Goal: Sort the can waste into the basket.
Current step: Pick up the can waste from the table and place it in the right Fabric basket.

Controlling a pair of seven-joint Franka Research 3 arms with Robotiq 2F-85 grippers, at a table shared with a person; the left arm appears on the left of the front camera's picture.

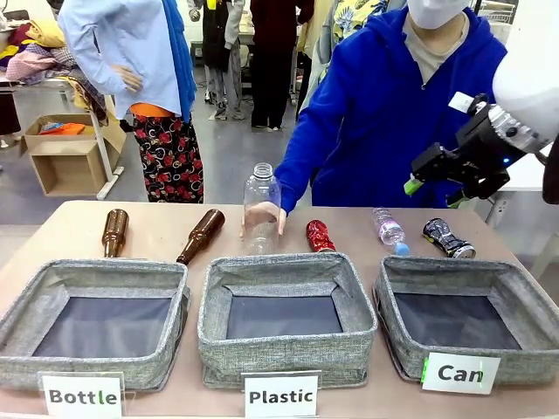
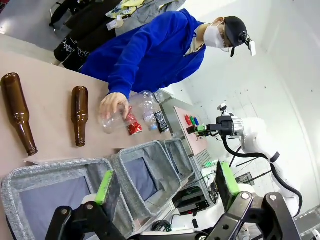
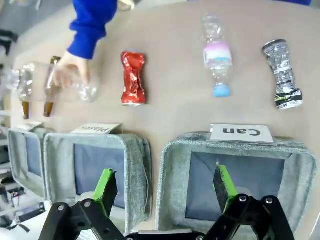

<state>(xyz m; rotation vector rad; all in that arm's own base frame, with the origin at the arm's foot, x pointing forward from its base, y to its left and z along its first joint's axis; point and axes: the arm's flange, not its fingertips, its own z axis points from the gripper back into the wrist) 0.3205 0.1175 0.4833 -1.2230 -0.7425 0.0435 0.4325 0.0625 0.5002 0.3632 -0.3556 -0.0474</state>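
Well above the table (image 1: 157,229), right tool (image 3: 163,175) splayed wide, empty, left tool (image 2: 165,172) splayed wide, empty too

Red can (image 1: 320,236): crushed, shiny, lying mid-table, far side. Black-silver can (image 1: 449,238): crushed, lying far right, just beyond basket (image 1: 445,265). Basket: grey, square, near right.
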